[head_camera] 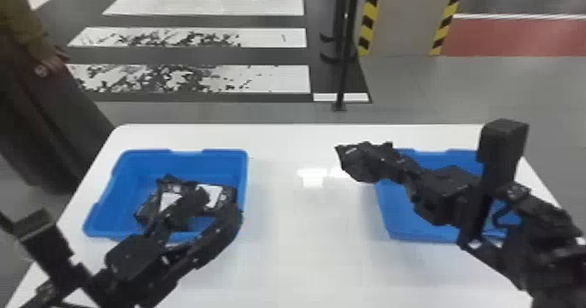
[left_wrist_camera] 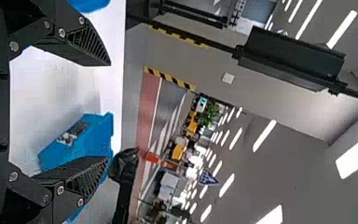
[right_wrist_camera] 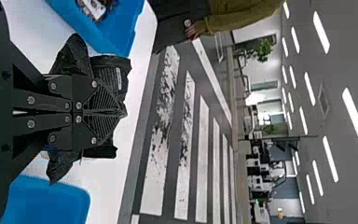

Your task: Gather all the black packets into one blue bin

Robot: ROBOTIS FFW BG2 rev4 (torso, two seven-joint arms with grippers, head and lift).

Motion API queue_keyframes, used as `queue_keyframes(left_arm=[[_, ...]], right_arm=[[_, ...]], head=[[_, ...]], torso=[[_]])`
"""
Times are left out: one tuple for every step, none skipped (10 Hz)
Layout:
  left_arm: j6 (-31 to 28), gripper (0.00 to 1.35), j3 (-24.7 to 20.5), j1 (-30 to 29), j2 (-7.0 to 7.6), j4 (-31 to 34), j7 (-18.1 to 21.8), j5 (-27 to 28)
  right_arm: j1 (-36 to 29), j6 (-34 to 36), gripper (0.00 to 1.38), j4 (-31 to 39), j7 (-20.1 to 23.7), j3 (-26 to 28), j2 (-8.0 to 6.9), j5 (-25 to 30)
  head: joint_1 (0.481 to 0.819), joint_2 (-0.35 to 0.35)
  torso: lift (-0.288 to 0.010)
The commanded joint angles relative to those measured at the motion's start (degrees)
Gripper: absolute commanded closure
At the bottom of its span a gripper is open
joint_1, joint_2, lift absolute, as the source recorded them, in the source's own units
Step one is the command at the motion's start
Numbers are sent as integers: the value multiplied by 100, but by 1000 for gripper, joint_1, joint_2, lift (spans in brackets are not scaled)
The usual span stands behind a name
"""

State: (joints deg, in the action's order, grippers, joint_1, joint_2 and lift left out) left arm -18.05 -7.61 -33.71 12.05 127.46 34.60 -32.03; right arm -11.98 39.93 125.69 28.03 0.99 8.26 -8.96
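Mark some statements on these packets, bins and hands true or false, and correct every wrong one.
1. The right hand is shut on a black packet. True.
2. The left hand has its fingertips pressed together. False: they stand apart.
3. The bin on the robot's left has packets in it. True.
4. The two blue bins are stacked. False: they stand apart on the white table.
5. Every packet lies in a bin. False: one is in the right hand.
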Motion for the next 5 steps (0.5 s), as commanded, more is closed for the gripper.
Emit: queue_keyframes(left_arm=[[-122, 344, 373, 446, 104, -364, 108, -739], [-220, 344, 555, 714, 148, -519, 170, -1059], [-122, 344, 658, 896, 148, -645, 178, -1219], [-108, 344, 784, 1093, 148, -786, 178, -1471], [-23, 344, 967, 1290, 157, -1025, 187, -1779]], right_arm=[[-53, 0, 1277, 235, 36, -225, 26, -98], [-81, 0, 1277, 389, 54, -362, 44, -87], [-95, 0, 1277, 502, 80, -511, 62, -87], [-123, 0, 1277, 572, 97, -636, 79, -98], [-180, 0, 1277, 699, 124, -728, 88, -87]], head=[[695, 18], [695, 16], [695, 12], [695, 15], [695, 25]], torso=[[-110], [-110], [-110], [-110], [-110]])
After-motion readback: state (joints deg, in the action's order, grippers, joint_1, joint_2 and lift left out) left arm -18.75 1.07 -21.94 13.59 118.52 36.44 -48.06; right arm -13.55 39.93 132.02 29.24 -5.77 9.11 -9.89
